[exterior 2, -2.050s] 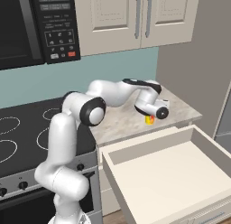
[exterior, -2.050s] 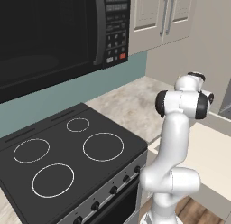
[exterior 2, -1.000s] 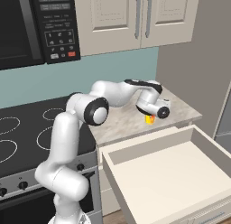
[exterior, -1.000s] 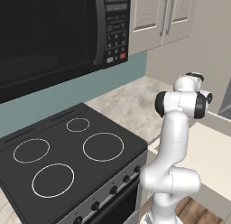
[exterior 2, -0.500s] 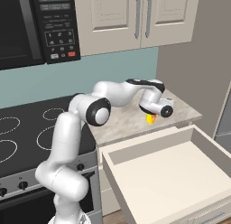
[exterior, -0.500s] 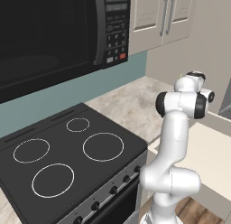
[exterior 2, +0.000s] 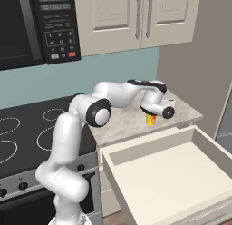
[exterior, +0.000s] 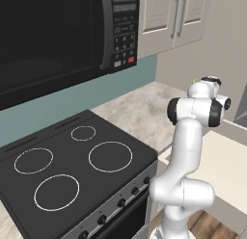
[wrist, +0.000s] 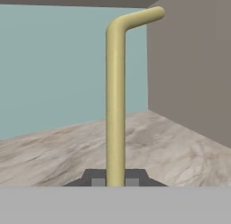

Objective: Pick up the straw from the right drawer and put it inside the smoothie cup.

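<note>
Your gripper (wrist: 115, 181) is closed tight on the straw (wrist: 115, 105), which stands straight up between the fingertips and bends over to one side at its far end. In the right base view the hand is low over the marble counter (exterior 2: 181, 111), beyond and to the right of the yellow smoothie cup (exterior 2: 151, 119). Just in front of the counter, the right drawer (exterior 2: 176, 174) is pulled out wide. The black stove (exterior: 77, 165) is to the arm's left.
</note>
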Motion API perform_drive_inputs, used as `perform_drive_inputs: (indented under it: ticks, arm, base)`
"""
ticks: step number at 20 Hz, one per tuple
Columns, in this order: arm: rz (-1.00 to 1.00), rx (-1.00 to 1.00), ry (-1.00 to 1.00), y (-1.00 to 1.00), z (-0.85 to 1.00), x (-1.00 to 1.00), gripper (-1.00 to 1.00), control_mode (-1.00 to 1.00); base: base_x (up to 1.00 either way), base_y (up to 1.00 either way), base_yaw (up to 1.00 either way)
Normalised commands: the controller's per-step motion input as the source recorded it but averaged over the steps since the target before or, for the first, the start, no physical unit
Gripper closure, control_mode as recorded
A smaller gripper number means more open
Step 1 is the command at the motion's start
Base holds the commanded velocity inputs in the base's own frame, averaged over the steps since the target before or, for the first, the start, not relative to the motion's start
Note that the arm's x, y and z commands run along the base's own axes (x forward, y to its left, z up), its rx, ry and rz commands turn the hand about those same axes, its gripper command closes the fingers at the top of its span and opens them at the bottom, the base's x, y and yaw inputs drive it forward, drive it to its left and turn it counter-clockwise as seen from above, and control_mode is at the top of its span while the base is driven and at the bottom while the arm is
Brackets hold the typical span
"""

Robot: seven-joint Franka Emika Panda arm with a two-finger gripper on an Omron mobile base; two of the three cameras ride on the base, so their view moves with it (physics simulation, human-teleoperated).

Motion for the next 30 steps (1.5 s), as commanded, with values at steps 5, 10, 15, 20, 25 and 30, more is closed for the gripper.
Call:
perform_drive_inputs:
  ticks: [5,10,15,20,25,30]
  arm:
    - [0.00,0.00,0.00,0.00,0.00,0.02,1.00,-1.00]
    - [0.00,-0.01,0.00,0.00,-0.06,0.15,1.00,-1.00]
    - [0.00,0.00,0.00,0.00,-0.06,0.22,1.00,-1.00]
    - [0.00,-0.01,0.00,0.00,-0.08,0.11,1.00,-1.00]
    - [0.00,0.00,0.00,0.00,-0.06,0.01,1.00,-1.00]
    - [0.00,0.00,0.00,0.00,0.00,-0.09,1.00,-1.00]
  base:
    - [0.00,0.00,0.00]
    - [0.00,0.00,0.00]
    - [0.00,0.00,0.00]
    - [0.00,0.00,0.00]
    - [0.00,0.00,0.00]
    - [0.00,0.00,0.00]
